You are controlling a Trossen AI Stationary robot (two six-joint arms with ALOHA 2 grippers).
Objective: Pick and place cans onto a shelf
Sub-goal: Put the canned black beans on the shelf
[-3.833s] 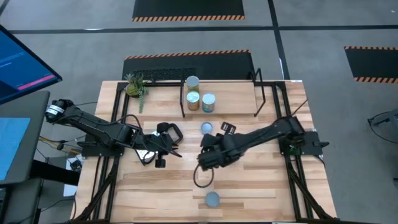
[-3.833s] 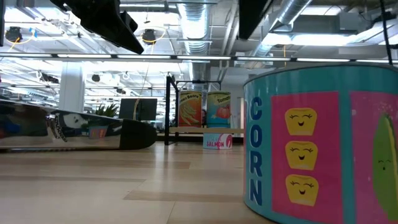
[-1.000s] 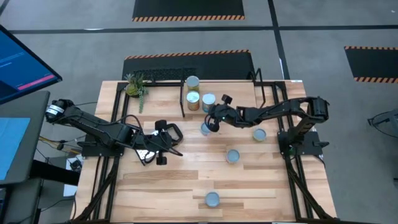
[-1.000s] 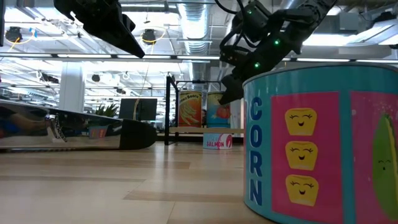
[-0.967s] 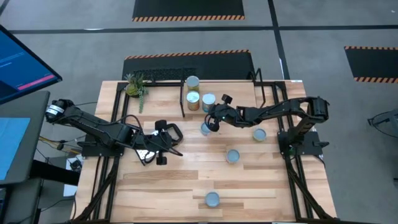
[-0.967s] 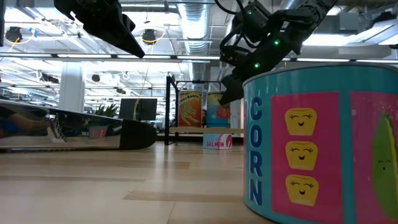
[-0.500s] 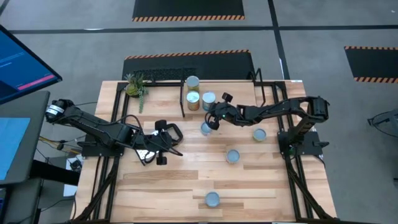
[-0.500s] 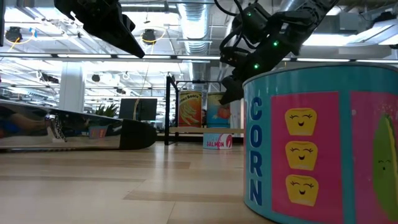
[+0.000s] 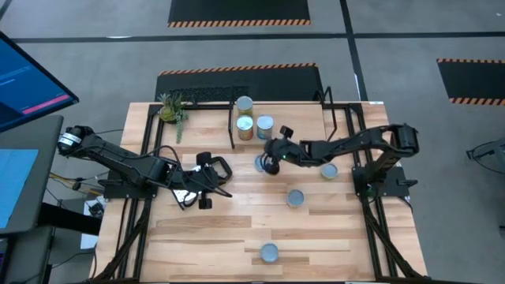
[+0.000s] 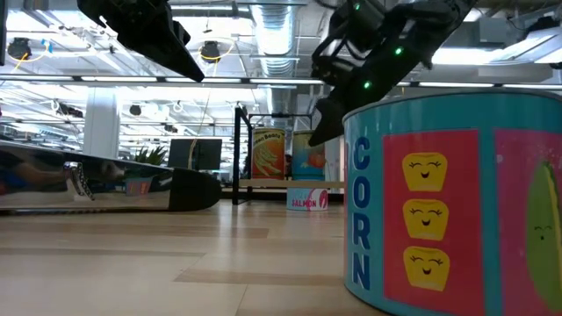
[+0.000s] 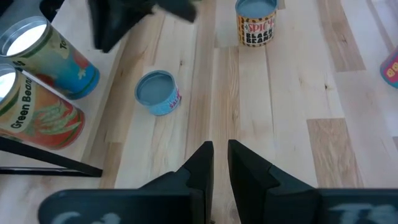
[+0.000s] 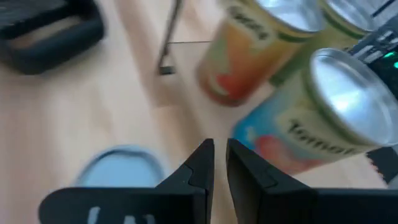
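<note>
Three tall cans (image 9: 245,125) stand upright at the left end of the light-wood shelf (image 9: 296,122); the right wrist view shows all three of them (image 12: 317,106). A low blue-topped can (image 9: 261,162) stands on the table in front of the shelf, and also shows in the left wrist view (image 11: 155,93). My right gripper (image 9: 272,156) hovers just right of this can, slightly open and empty (image 12: 219,162). My left gripper (image 9: 207,183) waits left of centre, shut and empty (image 11: 220,155). Three more cans stand on the table (image 9: 328,170), (image 9: 294,197), (image 9: 269,252).
A small plant (image 9: 171,109) stands at the far left corner. A dark flat object (image 9: 201,96) lies along the far edge. The can near the front edge fills the right of the low view (image 10: 439,202). The shelf's black wire legs (image 9: 327,126) stand beside the right arm.
My right gripper has shifted toward the table's far edge, toward the shelf cans, coming over the low can. The cans have kept their places.
</note>
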